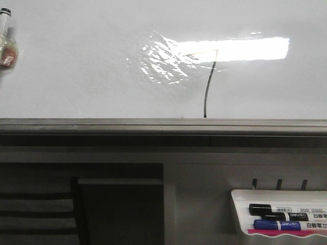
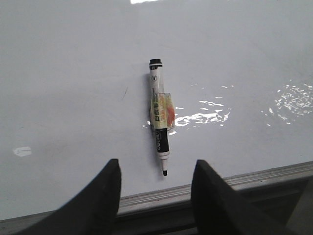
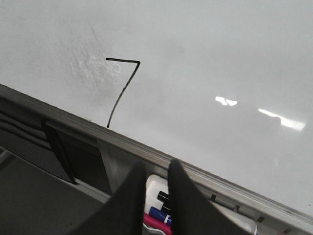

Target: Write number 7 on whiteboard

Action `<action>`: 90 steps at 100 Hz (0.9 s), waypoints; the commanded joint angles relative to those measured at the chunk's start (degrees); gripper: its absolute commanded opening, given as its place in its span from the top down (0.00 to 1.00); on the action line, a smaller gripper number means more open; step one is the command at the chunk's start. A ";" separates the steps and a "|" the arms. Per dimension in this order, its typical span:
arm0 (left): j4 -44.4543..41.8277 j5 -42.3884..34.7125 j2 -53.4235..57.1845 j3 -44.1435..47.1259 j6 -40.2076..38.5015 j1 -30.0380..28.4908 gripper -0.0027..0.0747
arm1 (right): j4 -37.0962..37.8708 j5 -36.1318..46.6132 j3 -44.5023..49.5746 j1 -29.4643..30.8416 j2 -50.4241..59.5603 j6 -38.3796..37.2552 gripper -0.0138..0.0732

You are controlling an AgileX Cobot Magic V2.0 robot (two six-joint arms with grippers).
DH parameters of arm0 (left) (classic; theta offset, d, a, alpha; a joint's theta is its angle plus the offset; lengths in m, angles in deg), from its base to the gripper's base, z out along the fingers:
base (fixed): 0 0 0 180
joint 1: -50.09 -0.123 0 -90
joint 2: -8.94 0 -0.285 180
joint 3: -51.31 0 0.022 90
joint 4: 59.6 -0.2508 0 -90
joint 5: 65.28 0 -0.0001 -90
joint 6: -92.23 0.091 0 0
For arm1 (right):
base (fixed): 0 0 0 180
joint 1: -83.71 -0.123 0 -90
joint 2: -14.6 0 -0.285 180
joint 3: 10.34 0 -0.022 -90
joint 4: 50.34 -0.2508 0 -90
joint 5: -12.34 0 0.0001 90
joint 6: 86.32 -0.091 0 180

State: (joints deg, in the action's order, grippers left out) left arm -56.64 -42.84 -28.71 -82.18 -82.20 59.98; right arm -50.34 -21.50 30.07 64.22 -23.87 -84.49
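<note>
The number 7 [image 1: 207, 84] is already being shown complete on the whiteboard [image 1: 76, 76], at about one o'clock from the front view's centre, its foot touching the frame. The marker [image 2: 160, 120] is being left on the board, just beyond the left gripper [image 2: 155, 196], whose jaws are spread wide and empty; the right gripper [image 3: 155, 196] is being kept nearly closed on nothing. Judged from this, only withdrawal is being called for.

Glossy smooth whiteboard [image 1: 92, 76], grey metal-looking frame [image 1: 153, 124], matt black gripper fingers [image 2: 100, 205]

a: left gripper [image 2: 155, 188] status?
b: fingers [image 2: 100, 205] spread wide, nothing between them. sits just by the whiteboard's near edge.
a: right gripper [image 3: 155, 196]?
b: fingers [image 3: 128, 205] nearly together, slim gap, nothing pinched. also by the near edge.
</note>
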 commanded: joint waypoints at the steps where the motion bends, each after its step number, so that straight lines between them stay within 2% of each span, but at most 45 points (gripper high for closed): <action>1: 0.45 -6.51 0.44 -0.08 -0.03 -0.10 0.56 | 1.15 6.79 0.74 0.40 1.25 -0.38 0.88; 5: 0.45 -6.64 0.44 0.30 -0.03 -0.10 0.56 | 1.15 6.91 0.93 0.40 1.33 -0.38 0.92; 20: 0.45 -6.82 0.30 0.47 -0.03 -0.10 0.59 | 1.48 6.65 1.04 0.40 1.11 -0.38 0.92; 52: 1.03 -6.82 0.30 0.47 -0.03 -0.10 0.99 | 1.60 5.72 1.04 0.40 1.11 -0.38 0.92; 90: 1.03 -6.82 0.30 0.47 -0.03 -0.10 0.99 | 1.60 5.72 1.04 0.40 1.11 -0.38 0.92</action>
State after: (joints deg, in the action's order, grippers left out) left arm -56.21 -45.13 -28.27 -80.07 -82.07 59.98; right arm -49.66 -19.79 32.59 64.22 -22.52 -84.74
